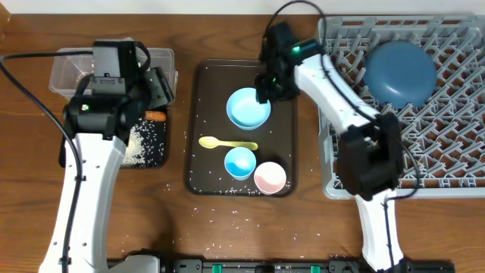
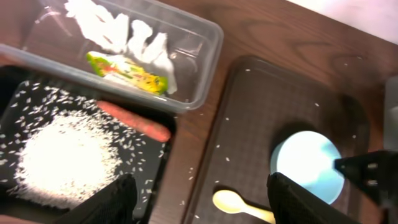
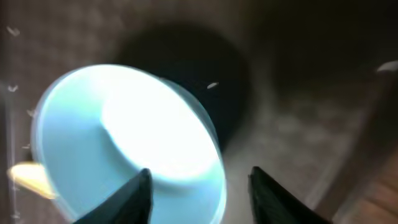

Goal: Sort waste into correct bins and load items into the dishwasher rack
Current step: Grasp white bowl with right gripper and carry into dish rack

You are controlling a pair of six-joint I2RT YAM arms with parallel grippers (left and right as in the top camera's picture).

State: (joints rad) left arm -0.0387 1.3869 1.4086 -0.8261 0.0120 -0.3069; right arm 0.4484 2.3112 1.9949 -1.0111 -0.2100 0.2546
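The light-blue bowl (image 1: pixel 248 108) stands on the brown serving tray with the yellow spoon (image 1: pixel 227 143), the blue cup (image 1: pixel 239 162) and the pink cup (image 1: pixel 270 177). My right gripper (image 1: pixel 267 85) is open, its fingers either side of the bowl's rim (image 3: pixel 124 149); in the right wrist view (image 3: pixel 202 196) they do not touch it. The dark-blue bowl (image 1: pixel 399 73) lies in the dishwasher rack (image 1: pixel 447 152). My left gripper (image 2: pixel 199 202) is open and empty above the black tray (image 2: pixel 18 87), which holds rice (image 2: pixel 65 158) and the carrot stick (image 2: pixel 134 121). The clear tub (image 2: pixel 205 68) holds tissue (image 2: pixel 118 34) and the wrapper (image 2: pixel 127 70).
The brown serving tray (image 1: pixel 208 91) sits between the bins and the rack. Loose rice grains (image 1: pixel 220 220) lie on the tray and on the wooden table in front of it. Arm cables hang over the table's left side.
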